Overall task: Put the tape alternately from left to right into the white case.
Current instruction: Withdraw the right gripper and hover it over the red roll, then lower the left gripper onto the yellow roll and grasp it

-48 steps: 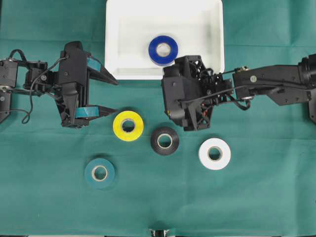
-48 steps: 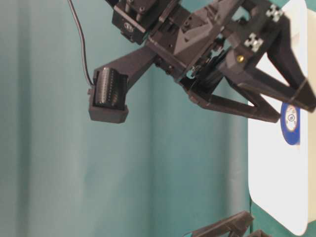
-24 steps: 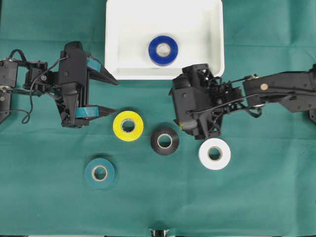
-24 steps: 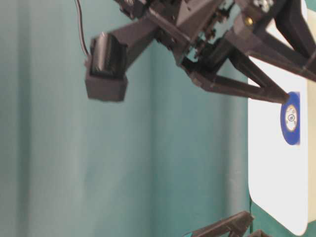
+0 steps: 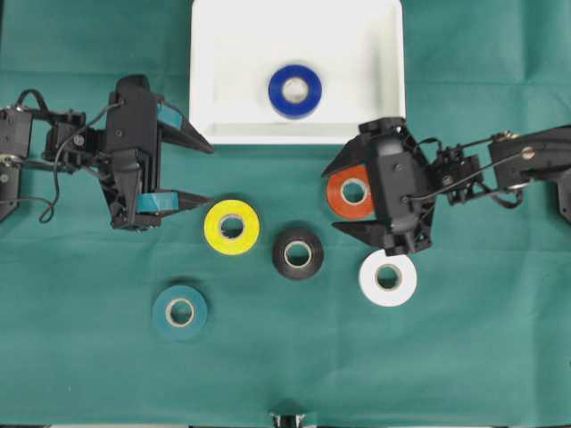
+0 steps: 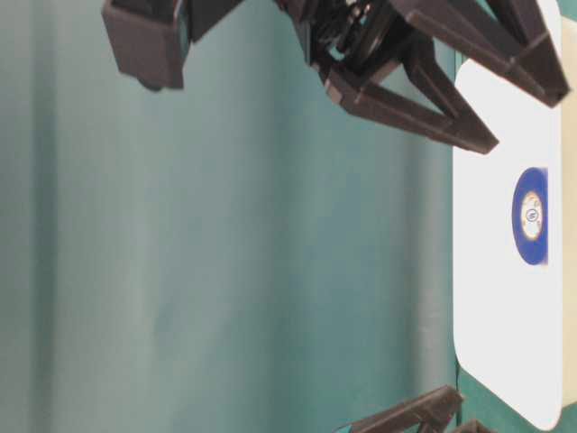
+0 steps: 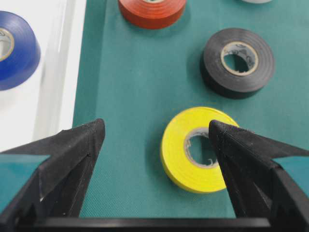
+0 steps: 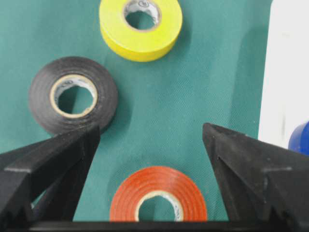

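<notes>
We see the case at the top middle of the cloth, one roll lying inside it. Below its rim, five rolls sit apart on the cloth: one between the right gripper fingers, another below it, one in the centre, one just right of the left gripper, and one at lower left.

Two black fingers of the left gripper stand wide apart in the near foreground. The yellow tape roll lies between them, by the right finger. Farther off are the black roll and red roll. At far left, the blue roll sits inside the white case.
</notes>
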You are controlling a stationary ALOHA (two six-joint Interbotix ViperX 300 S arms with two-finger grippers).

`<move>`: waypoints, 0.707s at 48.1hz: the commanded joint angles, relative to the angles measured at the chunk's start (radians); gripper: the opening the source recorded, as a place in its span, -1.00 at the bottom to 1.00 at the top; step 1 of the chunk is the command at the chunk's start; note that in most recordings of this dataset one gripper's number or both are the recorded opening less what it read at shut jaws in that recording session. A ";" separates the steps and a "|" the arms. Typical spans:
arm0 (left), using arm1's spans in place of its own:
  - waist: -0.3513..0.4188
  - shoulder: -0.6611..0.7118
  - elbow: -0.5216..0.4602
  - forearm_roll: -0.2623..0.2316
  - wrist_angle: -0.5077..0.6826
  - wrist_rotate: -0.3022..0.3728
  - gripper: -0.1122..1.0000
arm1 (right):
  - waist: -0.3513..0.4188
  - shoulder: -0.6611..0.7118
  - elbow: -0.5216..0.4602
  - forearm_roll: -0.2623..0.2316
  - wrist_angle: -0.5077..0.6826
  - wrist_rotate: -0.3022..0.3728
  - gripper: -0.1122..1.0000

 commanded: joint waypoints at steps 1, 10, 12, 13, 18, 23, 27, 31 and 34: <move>-0.003 -0.008 -0.018 -0.002 -0.005 0.000 0.90 | 0.003 -0.037 0.009 0.002 -0.026 0.008 0.64; -0.018 -0.008 -0.017 -0.003 -0.005 0.000 0.90 | 0.003 -0.064 0.051 0.000 -0.032 0.026 0.64; -0.023 -0.008 -0.018 -0.002 -0.006 0.000 0.91 | 0.003 -0.069 0.058 0.002 -0.032 0.029 0.64; -0.025 -0.008 -0.017 -0.003 -0.005 0.000 0.90 | 0.003 -0.072 0.061 0.000 -0.032 0.029 0.64; -0.034 -0.006 -0.018 -0.002 -0.005 0.000 0.90 | 0.003 -0.081 0.074 0.000 -0.032 0.032 0.64; -0.043 -0.008 -0.017 -0.003 -0.005 0.000 0.90 | 0.003 -0.084 0.075 0.000 -0.032 0.035 0.64; -0.046 -0.006 -0.017 -0.003 -0.005 0.000 0.90 | 0.003 -0.084 0.075 0.000 -0.032 0.041 0.64; -0.046 0.005 -0.018 -0.003 -0.005 0.000 0.90 | 0.003 -0.084 0.075 0.000 -0.032 0.043 0.64; -0.046 0.018 -0.021 -0.003 -0.005 0.000 0.90 | 0.003 -0.084 0.075 0.000 -0.032 0.044 0.64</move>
